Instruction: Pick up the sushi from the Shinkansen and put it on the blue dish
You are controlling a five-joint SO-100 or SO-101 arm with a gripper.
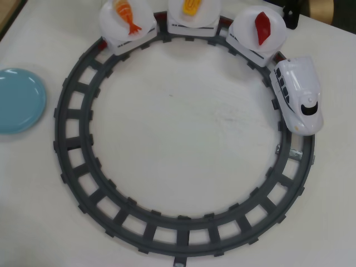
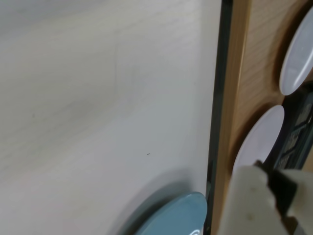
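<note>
In the overhead view the dark-red sushi [image 1: 262, 26] lies on a round white plate on the wagon right behind the nose car of the white Shinkansen [image 1: 300, 100], at the upper right of the track. The light-blue dish [image 1: 16, 100] sits at the left edge of the table, with nothing on it. Its rim also shows at the bottom of the wrist view [image 2: 176, 218]. The gripper is out of the overhead view. Only a whitish part of the gripper [image 2: 274, 193] shows at the lower right of the wrist view, near the dish. How its jaws stand is unclear.
The grey ring track [image 1: 72, 139] fills most of the table. Two more wagons at the top carry an orange shrimp piece [image 1: 127, 15] and a yellow egg piece [image 1: 192, 6]. In the wrist view a wooden strip [image 2: 244, 73] and white discs [image 2: 298, 54] lie past the table edge.
</note>
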